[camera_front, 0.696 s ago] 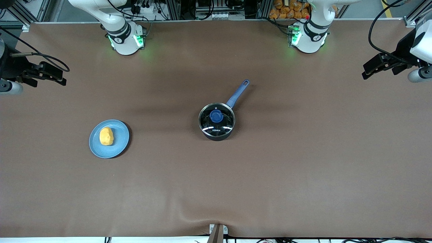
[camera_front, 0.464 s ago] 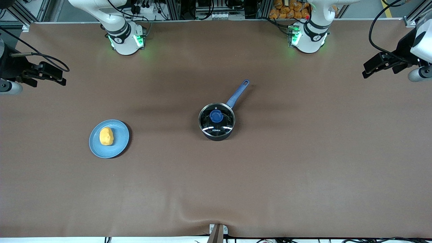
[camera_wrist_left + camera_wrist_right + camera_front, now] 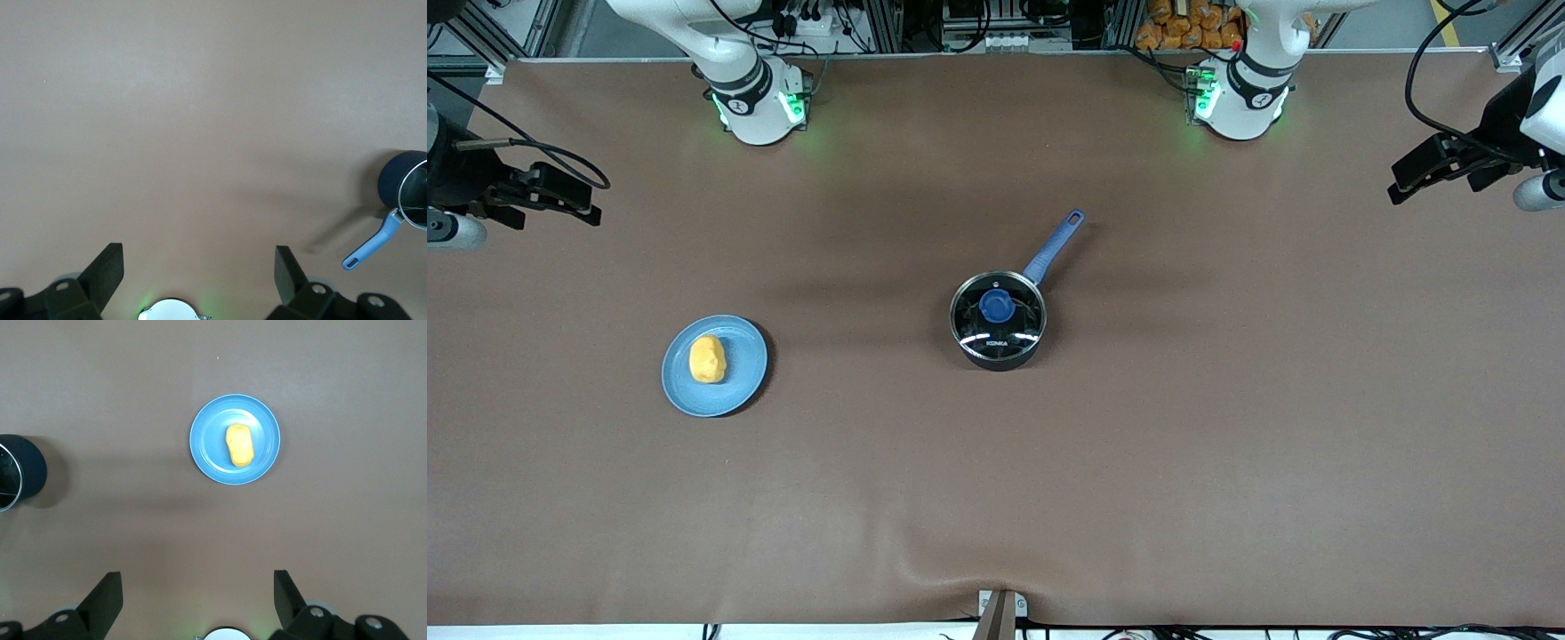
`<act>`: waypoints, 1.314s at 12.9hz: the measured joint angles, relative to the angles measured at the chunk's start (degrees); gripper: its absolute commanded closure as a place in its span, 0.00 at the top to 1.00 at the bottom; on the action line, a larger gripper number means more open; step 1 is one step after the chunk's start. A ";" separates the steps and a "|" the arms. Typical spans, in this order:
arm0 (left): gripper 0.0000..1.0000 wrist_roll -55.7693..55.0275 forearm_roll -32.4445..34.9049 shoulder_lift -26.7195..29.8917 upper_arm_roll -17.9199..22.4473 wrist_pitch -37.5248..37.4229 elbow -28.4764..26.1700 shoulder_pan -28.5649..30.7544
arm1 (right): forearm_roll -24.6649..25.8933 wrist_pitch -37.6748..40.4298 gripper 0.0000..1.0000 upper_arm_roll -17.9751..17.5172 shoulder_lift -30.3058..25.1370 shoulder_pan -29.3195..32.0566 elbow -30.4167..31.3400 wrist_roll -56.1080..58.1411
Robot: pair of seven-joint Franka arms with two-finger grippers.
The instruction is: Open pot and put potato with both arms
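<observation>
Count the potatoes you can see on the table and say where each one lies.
1. The potato lies on the light-blue plate, toward the right arm's end of the table. The pot has its lid on, so its inside is hidden.

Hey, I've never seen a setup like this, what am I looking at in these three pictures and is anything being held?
Two white robot arms stand at a brown table. One picture looks down from a high camera facing them; the other two come from cameras on each arm's wrist. The left gripper and the right gripper both hang open and empty above the table's ends, so nothing is held. On the table, a black pot with a blue handle sits mid-table, its glass lid on. Toward the right arm's end, a yellow potato lies on a blue plate.
</observation>
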State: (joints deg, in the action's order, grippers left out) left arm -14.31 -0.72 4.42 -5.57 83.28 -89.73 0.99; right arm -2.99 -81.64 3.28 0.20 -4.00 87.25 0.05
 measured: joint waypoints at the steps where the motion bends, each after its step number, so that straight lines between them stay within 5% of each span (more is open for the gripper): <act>1: 1.00 0.00 0.00 -0.13 0.03 -0.01 0.01 0.06 | 0.00 0.00 1.00 0.00 0.00 0.00 0.00 0.00; 17: 1.00 0.00 0.00 -1.04 -0.33 -1.58 0.34 -0.08 | 0.00 0.01 1.00 0.09 0.00 0.02 0.00 0.00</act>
State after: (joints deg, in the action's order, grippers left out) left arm -14.31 -0.72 3.38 -5.90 81.70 -89.39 0.91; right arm -2.99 -81.63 3.37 0.20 -3.98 87.25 0.05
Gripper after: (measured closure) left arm 0.000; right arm 0.000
